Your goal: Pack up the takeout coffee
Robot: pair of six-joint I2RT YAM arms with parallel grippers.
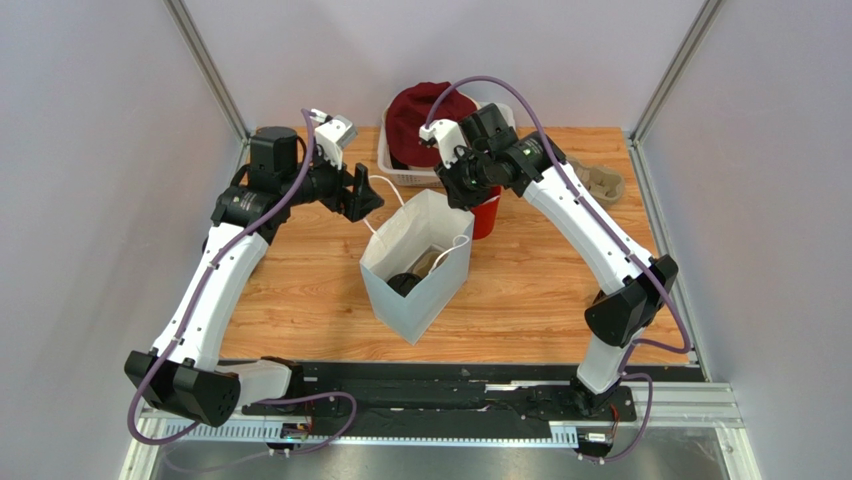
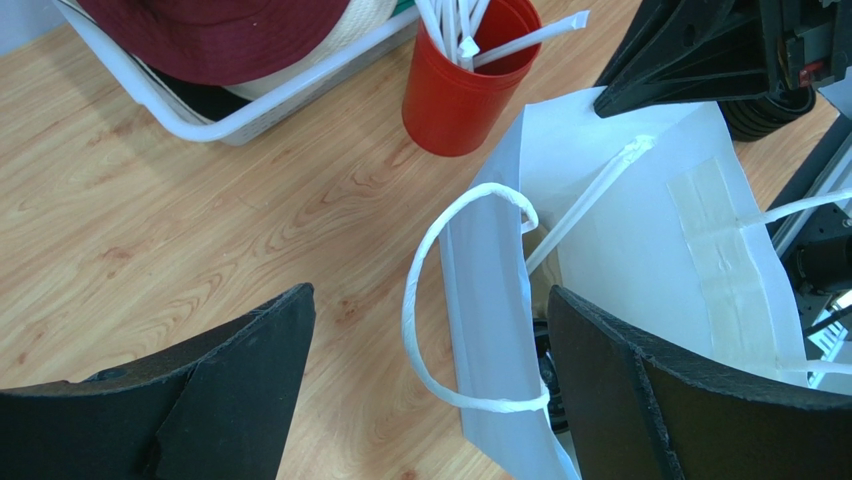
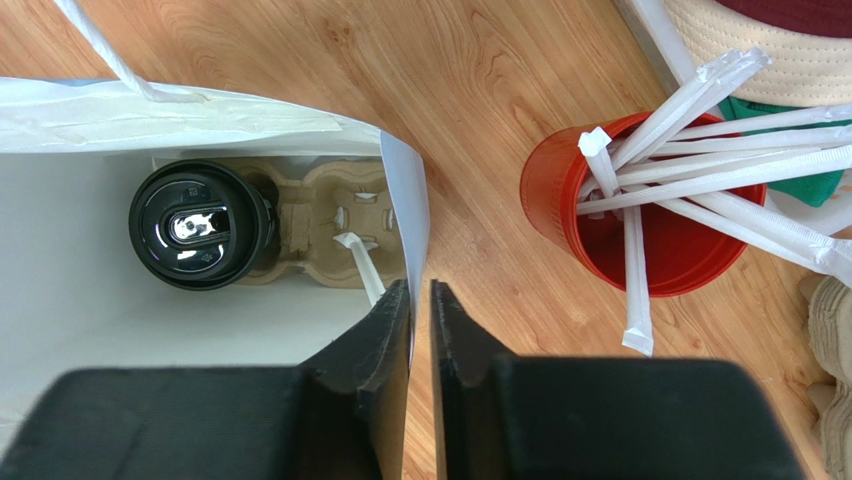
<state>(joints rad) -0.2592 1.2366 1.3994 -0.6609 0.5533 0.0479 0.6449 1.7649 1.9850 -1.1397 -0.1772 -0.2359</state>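
The takeout coffee [image 3: 200, 225], a dark cup with a black lid, stands in a cardboard carrier [image 3: 330, 215] at the bottom of the open white paper bag [image 1: 415, 265]. It shows as a dark spot in the top view [image 1: 405, 283]. My right gripper [image 3: 420, 290] is shut on the bag's rim [image 3: 405, 200] at its far side, above the table. My left gripper [image 2: 430, 390] is open, its fingers on either side of the bag's left wall and its white loop handle [image 2: 415, 300], touching neither.
A red cup [image 1: 485, 215] full of wrapped straws stands just behind the bag. A white basket [image 1: 400, 165] with a maroon hat sits at the back. A spare cardboard carrier [image 1: 600, 183] lies at the back right. A wrapped straw [image 3: 362, 268] leans inside the bag.
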